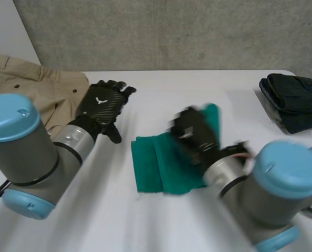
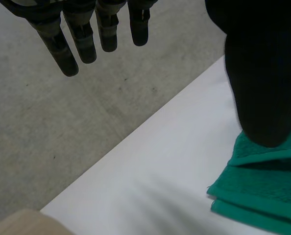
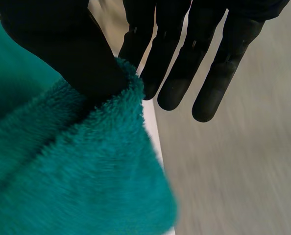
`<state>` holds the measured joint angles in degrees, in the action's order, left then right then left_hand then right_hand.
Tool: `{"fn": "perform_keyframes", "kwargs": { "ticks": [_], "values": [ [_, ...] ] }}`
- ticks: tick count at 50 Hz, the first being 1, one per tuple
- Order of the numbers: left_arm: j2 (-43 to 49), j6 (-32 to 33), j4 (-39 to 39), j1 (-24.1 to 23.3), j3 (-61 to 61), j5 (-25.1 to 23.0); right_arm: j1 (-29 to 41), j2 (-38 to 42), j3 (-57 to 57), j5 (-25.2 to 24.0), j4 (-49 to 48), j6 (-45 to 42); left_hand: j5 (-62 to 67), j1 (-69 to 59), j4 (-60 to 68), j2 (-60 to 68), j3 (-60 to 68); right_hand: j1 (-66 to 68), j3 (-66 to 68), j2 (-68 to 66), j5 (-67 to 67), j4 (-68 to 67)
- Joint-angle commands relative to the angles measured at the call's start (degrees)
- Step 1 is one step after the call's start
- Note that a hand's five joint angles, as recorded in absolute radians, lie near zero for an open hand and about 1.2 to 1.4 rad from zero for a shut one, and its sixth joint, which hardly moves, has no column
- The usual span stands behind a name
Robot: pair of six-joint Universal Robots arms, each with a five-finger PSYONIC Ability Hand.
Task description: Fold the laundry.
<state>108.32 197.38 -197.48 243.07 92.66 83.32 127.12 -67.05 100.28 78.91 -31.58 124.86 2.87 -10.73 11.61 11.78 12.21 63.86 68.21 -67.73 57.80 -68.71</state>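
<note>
Teal towel (image 3: pixel 86 171), lying part-folded at the middle of the surface (image 1: pixel 198 84), is pinched by one edge in the right hand (image 1: pixel 195 134), thumb against straight fingers (image 3: pixel 177 88), the left hand (image 1: pixel 104 102) hovering spread beside it; so shallow a hold may slip, dropping the fold askew.

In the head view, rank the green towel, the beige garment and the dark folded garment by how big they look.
1. green towel and beige garment: alike, each partly hidden, so unranked.
2. dark folded garment: smallest.
</note>
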Motion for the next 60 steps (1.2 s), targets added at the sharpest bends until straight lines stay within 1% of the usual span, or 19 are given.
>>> {"fn": "perform_keyframes", "kwargs": {
  "ticks": [1, 4, 5, 8, 9, 12, 13, 15, 17, 21, 28, 34, 38, 40, 46, 52, 55, 59, 60],
  "values": [
    [-0.9, -2.1, -0.4, 3.4, 2.3, -1.4, 9.5, 10.2, -2.4, -5.2, -4.6, 0.3, -2.9, 0.7, -1.6, -1.8, -2.2, 16.1, 11.8, -12.3, 12.2, -11.3],
    [-0.9, -2.4, -0.4, 3.7, 2.4, -1.5, 10.0, 11.6, -5.0, 0.0, 0.0, 1.0, -2.9, 0.7, -1.6, -1.8, -2.2, -50.9, -55.3, 54.8, -54.9, 55.8],
    [-0.9, -2.6, -0.4, 3.7, 2.3, -1.5, 9.6, 11.1, -5.4, 2.2, 1.9, 2.6, -2.9, 0.7, -1.6, -1.8, -2.2, -53.9, -58.2, 57.7, -57.8, 58.7],
    [-0.9, -3.4, -0.4, 3.5, 1.6, -1.8, 8.5, 9.4, -5.2, 2.4, 1.7, 8.4, -2.9, 0.7, -1.6, -1.8, -2.2, -53.9, -58.2, 57.7, -57.8, 58.7],
    [-0.8, -3.6, -0.4, 3.4, 1.2, -1.8, 6.9, 6.7, -4.7, 1.6, 1.4, 13.9, -2.9, 0.7, -1.6, -1.8, -2.2, -53.9, -58.2, 57.7, -57.8, 58.7],
    [-0.5, -4.5, -0.4, 2.2, -0.8, -1.5, 4.5, 1.4, -4.5, 1.3, 1.7, 23.6, -2.9, 0.7, -1.6, -1.8, -2.2, -53.9, -58.2, 57.7, -57.8, 58.7],
    [-0.3, -4.8, -0.3, 1.8, -1.3, -1.5, 2.7, -1.5, -4.6, 1.4, 2.8, 29.8, -2.9, 0.7, -1.6, -1.8, -2.2, -53.9, -58.2, 57.7, -57.8, 58.7],
    [0.2, -5.5, 0.2, 0.0, -2.7, -1.4, 0.3, -2.3, -5.0, 1.4, 4.8, 36.6, -2.9, 0.7, -1.6, -1.8, -2.2, -53.9, -58.2, 57.7, -57.8, 58.7],
    [0.8, -5.9, 0.7, -1.7, -3.9, -1.2, -3.2, -2.7, -7.4, 1.1, 10.0, 46.4, -2.9, 0.7, -1.6, -1.8, -2.2, -53.9, -58.2, 57.7, -57.8, 58.7],
    [4.2, -6.5, 3.3, -7.4, -7.6, -0.4, -7.7, 0.8, -13.5, -0.7, 21.3, 52.1, -2.9, 0.7, -1.6, -1.8, -2.2, -53.9, -58.2, 57.7, -57.8, 58.7],
    [13.5, -6.0, 9.0, -12.6, -13.6, 3.1, -11.2, 11.9, -26.8, -3.9, 37.7, 52.7, -2.9, 0.7, -1.6, -1.8, -2.2, -53.9, -58.2, 57.7, -57.8, 58.7],
    [20.9, -4.5, 14.6, -11.3, -17.6, 9.1, -11.1, 19.7, -34.0, -5.1, 45.3, 52.2, -2.9, 0.7, -1.6, -1.8, -2.2, -53.9, -58.2, 57.7, -57.8, 58.7],
    [23.3, -4.5, 17.2, -9.5, -18.7, 10.6, -10.8, 22.1, -35.5, -3.3, 45.6, 49.5, -2.9, 0.7, -1.6, -1.8, -2.2, -53.9, -58.2, 57.7, -57.8, 58.7],
    [23.7, -4.5, 18.4, -9.0, -18.8, 10.1, -10.7, 22.3, -35.6, -0.8, 45.3, 46.4, -2.9, 0.7, -1.6, -1.8, -2.2, -53.5, -57.9, 57.4, -57.5, 58.4],
    [20.5, -4.5, 23.3, -8.1, -18.0, 6.1, -9.9, 18.5, -33.3, 4.7, 44.1, 38.1, -2.9, 0.7, -1.6, -1.8, -2.2, -53.2, -57.5, 57.1, -57.1, 58.0],
    [11.1, -5.3, 22.8, -6.5, -16.6, 1.2, -5.5, 8.6, -24.8, 7.7, 34.1, 30.0, -2.9, 0.7, -1.6, -1.8, -2.2, -52.0, -56.4, 55.9, -56.0, 56.9],
    [5.9, -6.3, 21.7, -5.0, -16.3, -2.5, -2.1, 3.4, -18.1, 10.4, 27.4, 26.4, -2.9, 0.7, -1.6, -1.8, -2.2, -50.5, -54.8, 54.4, -54.4, 55.3],
    [0.9, -8.5, 20.7, -2.5, -16.3, -8.1, 2.2, -1.6, -8.4, 11.5, 18.7, 23.2, -2.9, 0.7, -1.6, -1.8, -2.2, -50.0, -54.3, 53.9, -53.9, 54.8],
    [-0.5, -9.5, 21.0, -1.6, -16.5, -10.9, 3.0, -2.2, -6.6, 11.5, 17.3, 22.9, -2.9, 0.7, -1.6, -1.8, -2.2, -50.0, -54.3, 53.9, -53.9, 54.8]
  ]
}}
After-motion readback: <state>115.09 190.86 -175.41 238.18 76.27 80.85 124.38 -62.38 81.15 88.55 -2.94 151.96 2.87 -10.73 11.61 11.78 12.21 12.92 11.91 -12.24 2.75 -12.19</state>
